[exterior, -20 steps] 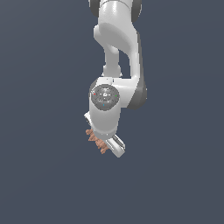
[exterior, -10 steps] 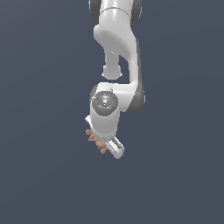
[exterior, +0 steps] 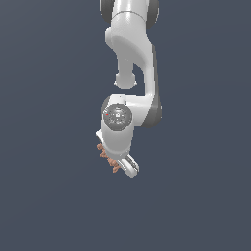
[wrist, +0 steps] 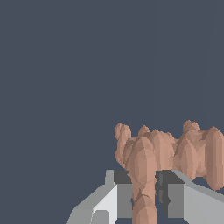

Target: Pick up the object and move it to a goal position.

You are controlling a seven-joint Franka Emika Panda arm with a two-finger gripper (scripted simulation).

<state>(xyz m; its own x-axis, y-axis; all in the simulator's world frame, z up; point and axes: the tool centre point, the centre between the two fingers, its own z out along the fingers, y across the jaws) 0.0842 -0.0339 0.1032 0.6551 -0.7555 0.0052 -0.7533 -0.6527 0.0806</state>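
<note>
The object [wrist: 162, 153] is a small reddish-brown piece with a ridged, lumpy, screw-like outline. In the wrist view it fills the space between my two grey fingers [wrist: 183, 197], which press on a narrow part of it. In the exterior view only its spiky edge [exterior: 105, 154] shows, sticking out on the left side of the white hand. My gripper [exterior: 121, 165] is shut on the object and is down where it lies, pointing downward under the white arm [exterior: 130, 44].
Around the arm there is only a plain dark blue-grey background [exterior: 49, 147]. No table, container or marker shows in either view.
The arm has come down a little. The fingers have just closed on the object.
</note>
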